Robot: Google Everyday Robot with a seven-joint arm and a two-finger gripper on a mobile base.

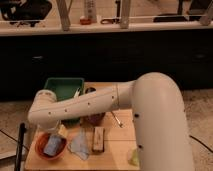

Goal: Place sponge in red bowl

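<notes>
The red bowl (39,150) sits at the front left corner of the wooden table. A blue-grey sponge (53,146) lies inside it. My white arm (85,105) reaches from the right across the table and bends at the left. My gripper (54,133) hangs below that bend, just above the bowl's far rim, and is mostly hidden by the arm.
A green tray (62,87) stands at the back left. A crumpled blue bag (80,145), a brown bar (98,139), a dark bowl (95,118), a utensil (116,119) and a yellow-green item (133,157) lie on the table (115,145). A dark counter runs behind.
</notes>
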